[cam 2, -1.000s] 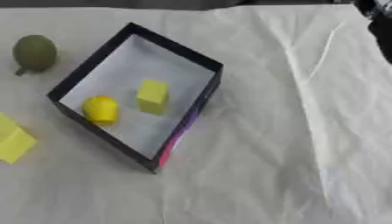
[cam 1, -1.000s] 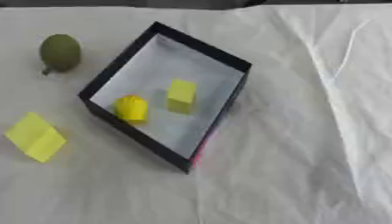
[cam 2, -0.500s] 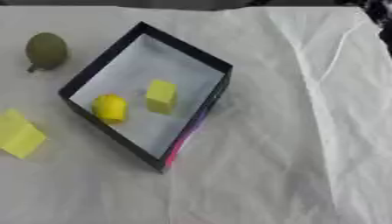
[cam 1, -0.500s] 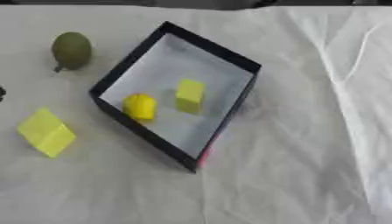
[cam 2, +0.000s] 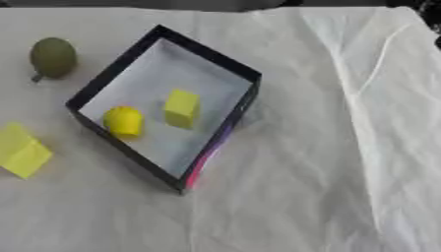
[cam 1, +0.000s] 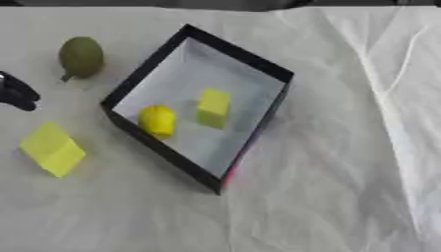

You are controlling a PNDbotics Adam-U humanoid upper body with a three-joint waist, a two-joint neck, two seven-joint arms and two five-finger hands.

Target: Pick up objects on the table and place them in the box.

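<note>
A black box with a white floor lies askew in the middle of the white cloth. Inside it sit a round yellow object and a yellow-green cube. Outside the box, a green pear-shaped fruit lies at the upper left, and a yellow block lies at the lower left. My left hand shows only as a black tip at the left edge, between the fruit and the block and touching neither. A dark bit of my right hand shows in the top right corner of the right eye view.
The wrinkled white cloth covers the whole table, with raised folds running down the right side. A dark strip marks the table's far edge.
The whole picture has shifted, so the camera moved. My left hand has come further in from the left edge. The objects have kept their places relative to the box.
</note>
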